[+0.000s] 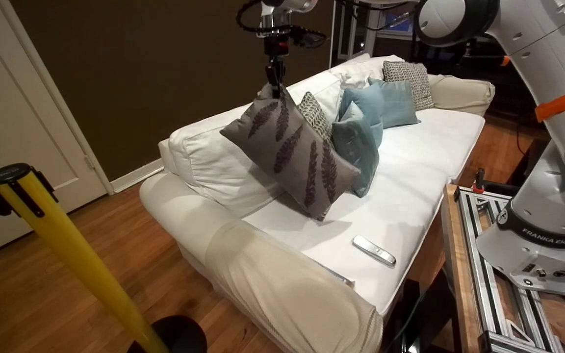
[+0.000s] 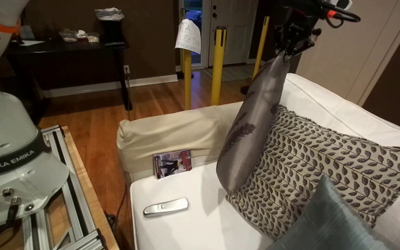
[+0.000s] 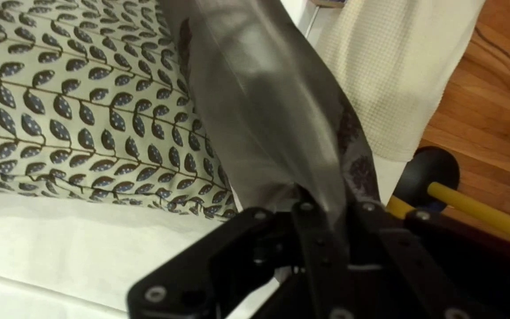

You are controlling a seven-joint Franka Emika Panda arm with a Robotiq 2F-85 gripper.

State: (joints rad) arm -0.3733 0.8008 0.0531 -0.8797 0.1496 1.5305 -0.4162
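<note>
Currently, my end effector [image 1: 276, 92] pinches the grey pillow [image 1: 290, 147] by one corner: carrying step, presumably; next motion requires slow travel.

Mauve, cream, blue and white

We see a mauve-grey pillow [image 1: 290, 153] with purple plumes, a cream cushion [image 2: 311, 156] with dark, dotted leaves on brown vines, and a plain blue cushion [image 2: 328, 220]. We find the sofa [image 1: 405, 186] white, its armrest [image 2: 175, 137] beige, the gripper [image 3: 337, 212] black, the near left post [image 1: 84, 257] yellow
</note>
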